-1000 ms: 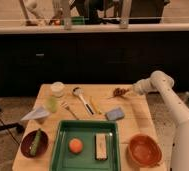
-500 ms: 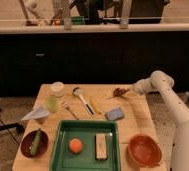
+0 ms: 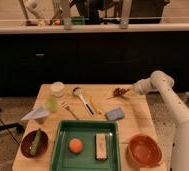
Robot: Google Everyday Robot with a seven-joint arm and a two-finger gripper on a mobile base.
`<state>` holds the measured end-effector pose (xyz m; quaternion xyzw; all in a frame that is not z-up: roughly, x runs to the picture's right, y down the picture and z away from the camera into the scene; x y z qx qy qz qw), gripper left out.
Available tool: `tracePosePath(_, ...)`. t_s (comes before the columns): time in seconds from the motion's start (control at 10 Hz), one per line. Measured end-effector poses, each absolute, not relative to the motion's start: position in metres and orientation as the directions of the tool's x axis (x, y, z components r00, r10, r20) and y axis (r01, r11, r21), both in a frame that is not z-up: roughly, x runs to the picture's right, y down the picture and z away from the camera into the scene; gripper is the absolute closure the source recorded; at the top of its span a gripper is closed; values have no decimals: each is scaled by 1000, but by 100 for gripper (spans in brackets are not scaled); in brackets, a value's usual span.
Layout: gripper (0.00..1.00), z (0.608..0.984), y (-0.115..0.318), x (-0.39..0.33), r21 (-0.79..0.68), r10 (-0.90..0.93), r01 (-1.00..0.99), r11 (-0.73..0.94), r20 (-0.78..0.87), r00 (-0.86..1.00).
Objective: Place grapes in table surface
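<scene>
The grapes (image 3: 120, 92), a small dark reddish-brown bunch, lie on the light wooden slatted table surface (image 3: 130, 124) near its far right edge. My gripper (image 3: 130, 91) is at the end of the white arm (image 3: 164, 90), which reaches in from the right. It is level with the grapes and right beside them on their right end. I cannot see whether it is touching them.
A blue-grey sponge (image 3: 115, 114) lies in front of the grapes. A green tray (image 3: 63, 150) holds an orange fruit (image 3: 76, 145) and a pale bar (image 3: 102, 146). An orange bowl (image 3: 144, 150) is front right, a dark bowl (image 3: 34, 143) front left. A ladle (image 3: 83, 99), fork (image 3: 69, 110) and cups (image 3: 57, 89) are left.
</scene>
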<state>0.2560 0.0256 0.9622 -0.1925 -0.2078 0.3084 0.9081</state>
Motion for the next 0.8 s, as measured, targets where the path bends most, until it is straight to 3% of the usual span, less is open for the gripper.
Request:
tracePosePath(0.2, 20, 962, 26, 256, -478, 640, -480, 736, 259, 723)
tracePosePath(0.8, 20, 962, 26, 256, -478, 640, -480, 736, 259, 723)
